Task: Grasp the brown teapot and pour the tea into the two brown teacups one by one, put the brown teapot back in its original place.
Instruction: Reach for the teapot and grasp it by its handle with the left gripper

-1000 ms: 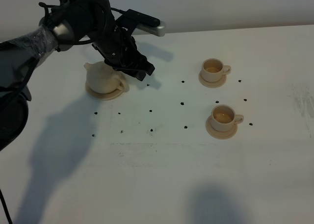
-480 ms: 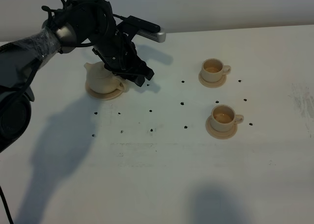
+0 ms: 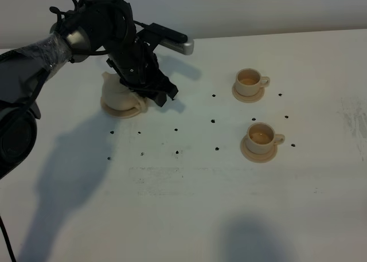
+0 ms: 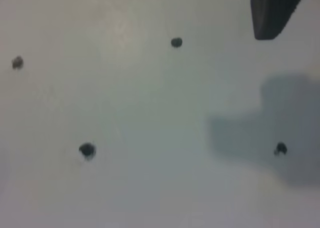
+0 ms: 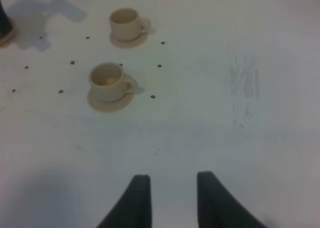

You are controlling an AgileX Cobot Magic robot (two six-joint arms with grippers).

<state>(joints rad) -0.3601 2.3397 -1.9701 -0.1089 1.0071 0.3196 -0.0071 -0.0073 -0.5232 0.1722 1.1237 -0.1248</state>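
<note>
The brown teapot (image 3: 117,93) stands on its wide saucer, the original place (image 3: 122,113), at the left rear of the table. My left gripper (image 3: 166,96) hangs just right of the pot, by its handle side. It is open, and the arm covers the pot's lid. The left wrist view holds only one dark fingertip (image 4: 272,11) above bare table. The two brown teacups stand on small saucers at the right, the far one (image 3: 249,81) (image 5: 125,21) and the near one (image 3: 261,137) (image 5: 106,81), both with tea inside. My right gripper (image 5: 172,177) hovers open and empty above the near right table.
Small black dots (image 3: 213,121) are scattered over the white table (image 3: 189,204) between the pot and the cups. A scuffed patch (image 3: 352,121) marks the table's right side. The left arm's shadow falls at the front left.
My left gripper has shifted slightly left and down, closer to the teapot. The cups and the right gripper have not moved.
</note>
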